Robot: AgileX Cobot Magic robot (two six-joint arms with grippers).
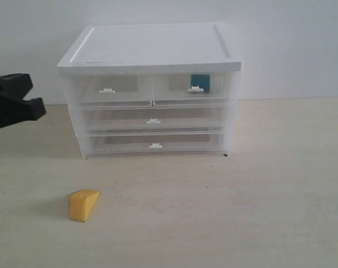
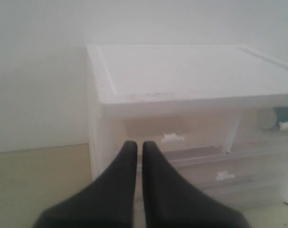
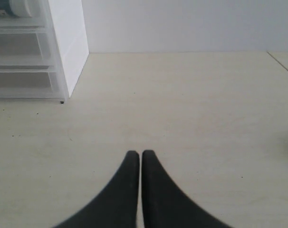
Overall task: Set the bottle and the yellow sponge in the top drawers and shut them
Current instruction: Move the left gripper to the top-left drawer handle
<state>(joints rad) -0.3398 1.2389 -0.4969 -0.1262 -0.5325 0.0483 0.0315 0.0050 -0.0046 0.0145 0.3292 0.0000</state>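
Your left tool [image 2: 136, 146] and right tool [image 3: 136, 154] are both clenched and empty. The yellow wedge-shaped foam sponge [image 1: 83, 204] lies on the near left of the tabletop [image 1: 241, 212]; its sloped faces may slip out of a pinch.

- Bare table [image 1: 258, 212] lies open around the yellow sponge [image 1: 83, 204] from 12 through 6 o'clock.
- The cabinet [image 1: 152, 47] stands well apart at the sponge's 1 o'clock, both top drawers [image 1: 116, 92] shut.

Soft, diffuse light fills all three views, pale and slightly washed out. In the exterior view the yellow sponge [image 1: 83, 204] casts a faint shadow leftward on the worktop [image 1: 241, 212]. The left wrist view is hazy, its fingers [image 2: 115, 190] blurred at the edges.
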